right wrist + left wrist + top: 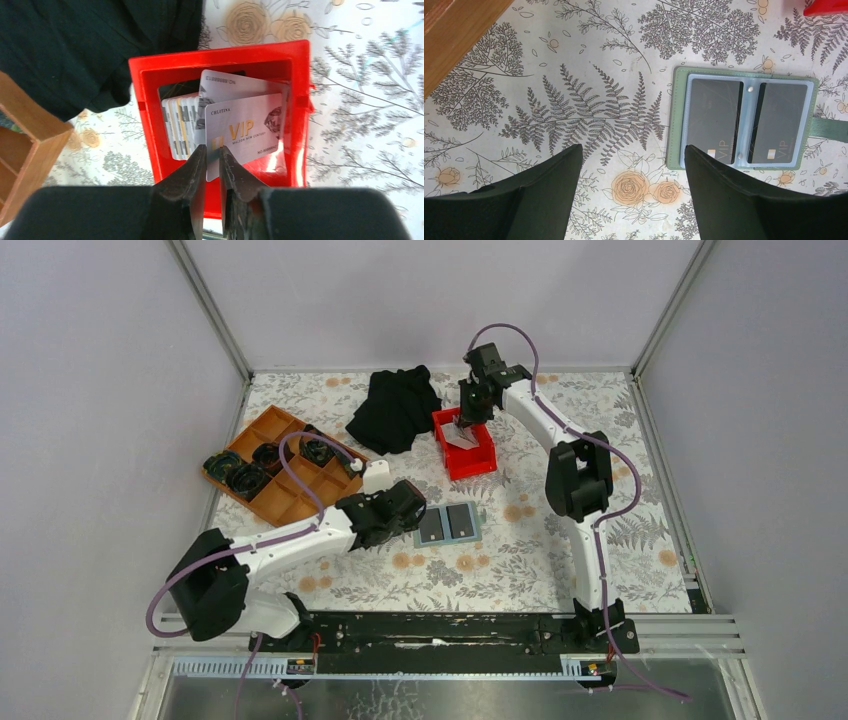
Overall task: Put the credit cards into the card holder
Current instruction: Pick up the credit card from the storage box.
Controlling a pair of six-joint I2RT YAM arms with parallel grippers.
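Observation:
The grey-green card holder (447, 525) lies open on the table, with two dark cards (714, 117) in its clear slots; it also shows in the left wrist view (674, 120). My left gripper (405, 512) is open and empty just left of the holder, its fingertips (574, 155) above the tablecloth. My right gripper (463, 425) is down at the red bin (480, 462). It is shut on the lower left corner of a white VIP credit card (245, 130), which stands tilted in the bin (145, 100). Several more cards (180, 125) stand behind it.
An orange compartment tray (285, 495) holding dark objects sits at the left. A black cloth (395, 410) lies behind it, touching the red bin's left side. Metal frame posts and walls ring the table.

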